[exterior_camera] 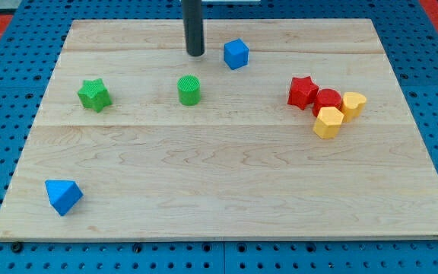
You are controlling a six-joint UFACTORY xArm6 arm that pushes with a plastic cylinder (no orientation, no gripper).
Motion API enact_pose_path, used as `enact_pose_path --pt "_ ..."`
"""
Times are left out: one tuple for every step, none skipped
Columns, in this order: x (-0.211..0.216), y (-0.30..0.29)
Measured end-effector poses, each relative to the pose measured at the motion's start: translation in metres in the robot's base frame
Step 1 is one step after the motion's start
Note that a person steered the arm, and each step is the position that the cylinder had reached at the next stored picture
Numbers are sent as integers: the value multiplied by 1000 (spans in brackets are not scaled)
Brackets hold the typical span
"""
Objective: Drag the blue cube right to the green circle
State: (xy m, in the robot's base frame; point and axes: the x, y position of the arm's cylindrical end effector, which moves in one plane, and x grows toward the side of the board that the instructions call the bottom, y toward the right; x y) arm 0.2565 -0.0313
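Blue cube (236, 54) corner-on toward the view's bottom, no long axis; my tip (195, 55) just left, touching nothing.

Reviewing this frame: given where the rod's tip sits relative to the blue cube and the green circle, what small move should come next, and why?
Probably swing my tip around the view's top of the blue cube to its upper-right side. My tip stands to the cube's left, apart from it, while the green circular block lies lower-left of the cube. Pushing from here would likely drive the cube away.
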Motion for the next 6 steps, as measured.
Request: enact_pose_path --pt "-5 51" --pt "24 82" --pt "67 40" --pt "28 76" --pt "-12 76" --pt "16 127"
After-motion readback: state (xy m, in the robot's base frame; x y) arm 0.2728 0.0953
